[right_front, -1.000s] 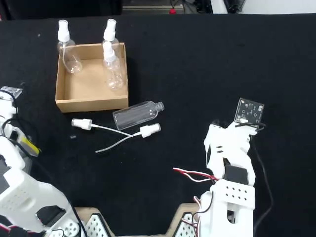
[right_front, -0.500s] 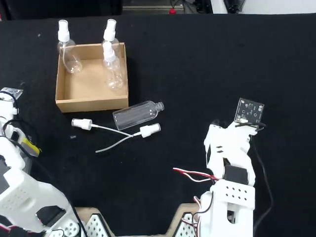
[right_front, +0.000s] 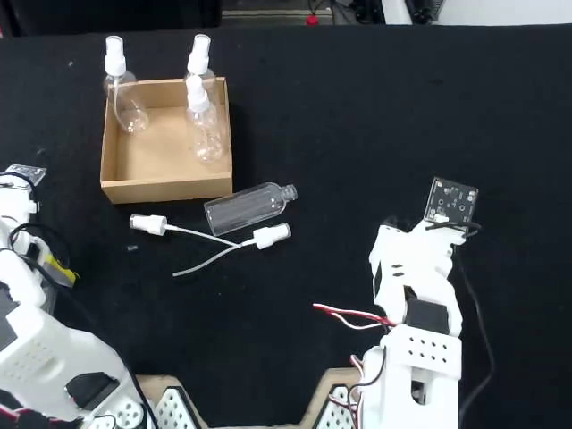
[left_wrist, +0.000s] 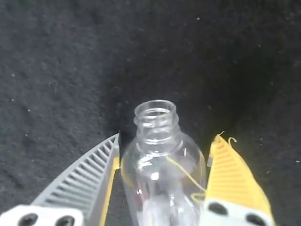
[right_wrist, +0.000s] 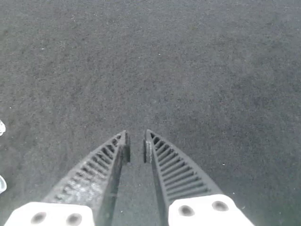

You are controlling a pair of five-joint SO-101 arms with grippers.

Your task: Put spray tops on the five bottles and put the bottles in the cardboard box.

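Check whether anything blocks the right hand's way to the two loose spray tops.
Nothing visible does. Bare table lies between the right hand and both spray tops; the capless bottle lies beyond them, by the box.

Soft, even light falls from above onto the black cloth table (right_front: 357,107), which stays dark and shows no glare. The cardboard box (right_front: 165,189) is brightly lit, and the clear bottles in it (right_front: 204,130) catch pale reflections. In the left wrist view the open bottle (left_wrist: 160,160) carries small white glints on its neck and shoulder, with a darker shadow on the cloth around it. Under the right gripper (right_wrist: 135,146) the cloth looks a paler grey.
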